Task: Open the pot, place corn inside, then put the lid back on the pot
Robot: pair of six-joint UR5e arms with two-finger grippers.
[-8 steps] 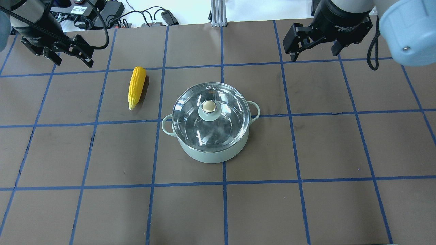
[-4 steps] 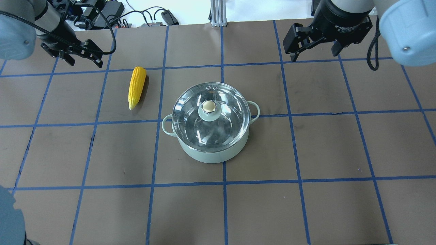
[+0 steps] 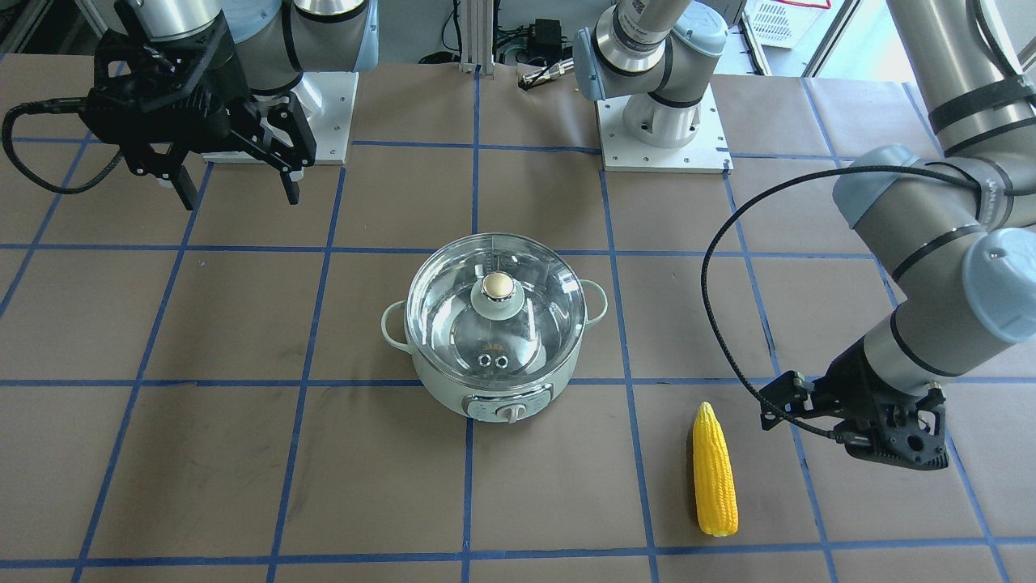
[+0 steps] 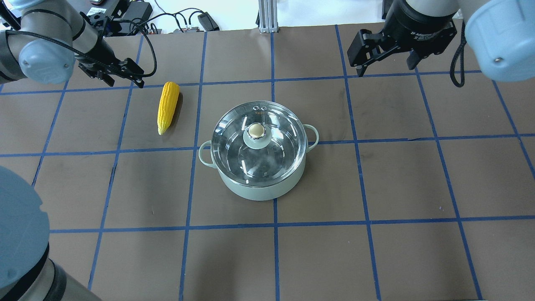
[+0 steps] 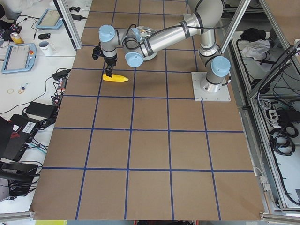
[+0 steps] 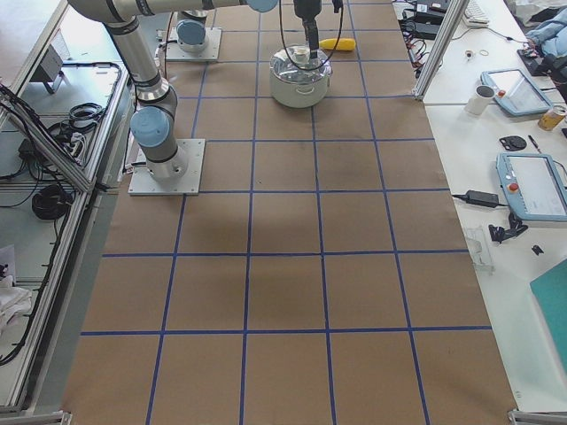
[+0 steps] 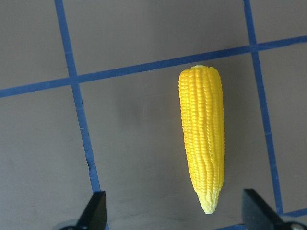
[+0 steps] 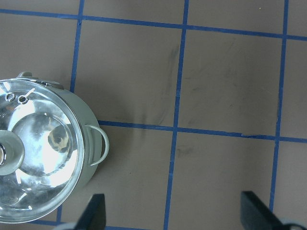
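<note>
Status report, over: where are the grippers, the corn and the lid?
Left gripper open, empty, near the corn. Right gripper open, clear of the pot. Lid on pot, corn lying on table. Nothing in the way.

left hand [image 4: 126, 80] moved toward the corn [image 4: 168, 106], now near its blunt end

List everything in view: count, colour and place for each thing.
pot: one, pale mint green, middle of the table, closed.
lid: one, clear glass with a beige knob, seated on the pot.
corn: one, yellow, lying on the table to the pot's left, apart from it.
table: one, brown with a blue tape grid.
left gripper: one, black, open, near the corn, not touching it.
right gripper: one, black, open, empty, right of the pot.
</note>
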